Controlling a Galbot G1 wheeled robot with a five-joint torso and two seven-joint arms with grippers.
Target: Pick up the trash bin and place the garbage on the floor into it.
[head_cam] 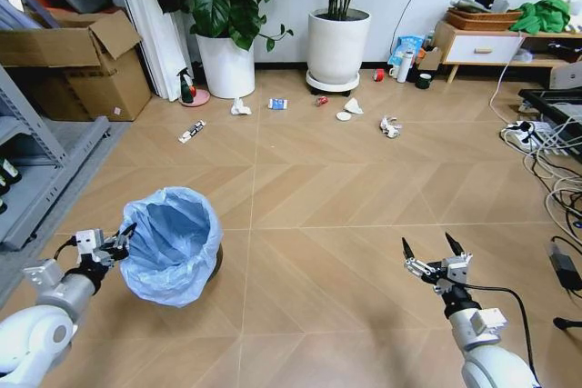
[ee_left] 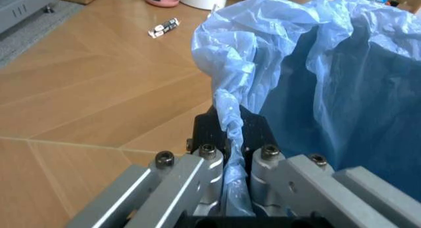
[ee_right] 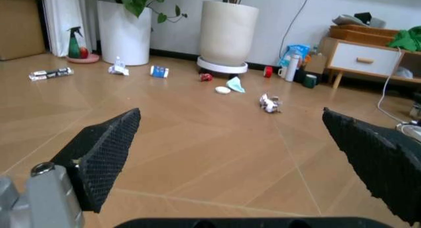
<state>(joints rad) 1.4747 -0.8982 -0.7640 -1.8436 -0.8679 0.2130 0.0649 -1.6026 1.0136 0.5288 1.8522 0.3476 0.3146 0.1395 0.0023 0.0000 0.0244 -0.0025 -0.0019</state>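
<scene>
Head view is showing the left gripper (head_cam: 121, 240) pinching the trash bin (head_cam: 173, 244) liner while the spread, empty right gripper (head_cam: 431, 256) is facing garbage (head_cam: 391, 126) at twelve o'clock.

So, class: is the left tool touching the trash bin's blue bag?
Touching. The left wrist view shows the left tool shut on a twisted fold of the blue bag at the trash bin rim.

No legible text, label, brand, number or sign on anything in these views
</scene>
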